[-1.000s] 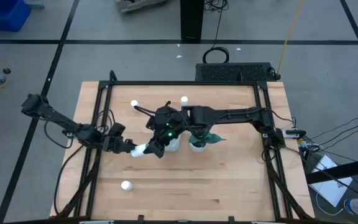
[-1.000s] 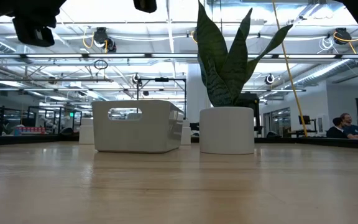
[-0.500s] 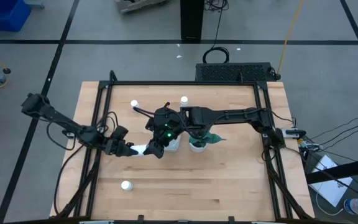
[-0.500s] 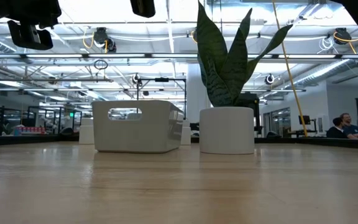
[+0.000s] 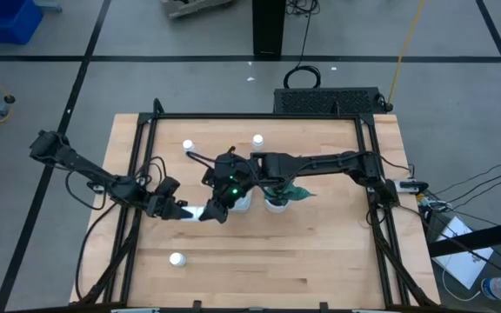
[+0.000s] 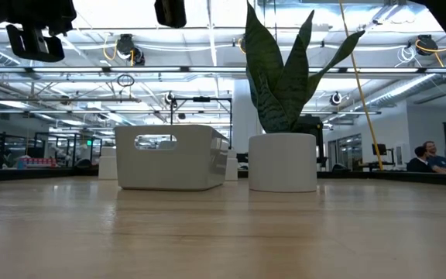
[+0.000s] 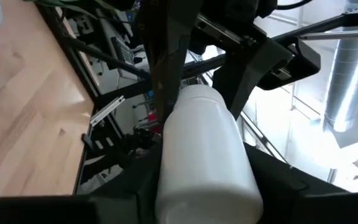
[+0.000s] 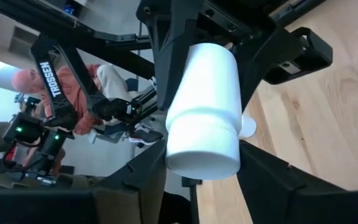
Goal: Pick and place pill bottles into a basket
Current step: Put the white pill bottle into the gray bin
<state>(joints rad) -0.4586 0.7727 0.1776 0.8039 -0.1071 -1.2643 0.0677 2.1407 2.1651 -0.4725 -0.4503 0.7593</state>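
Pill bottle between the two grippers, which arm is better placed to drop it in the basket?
Right. Both grippers hold the pill bottle, but the right gripper is next to the basket, which lies partly under that arm. The left gripper is on the bottle's far side, farther away.

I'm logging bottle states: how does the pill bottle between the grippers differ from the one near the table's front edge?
The held pill bottle lies sideways in the left gripper, the right gripper at its other end; the front pill bottle stands cap up on the table, untouched. The held one is partly hidden; the front one shows whole. Both are small and white.
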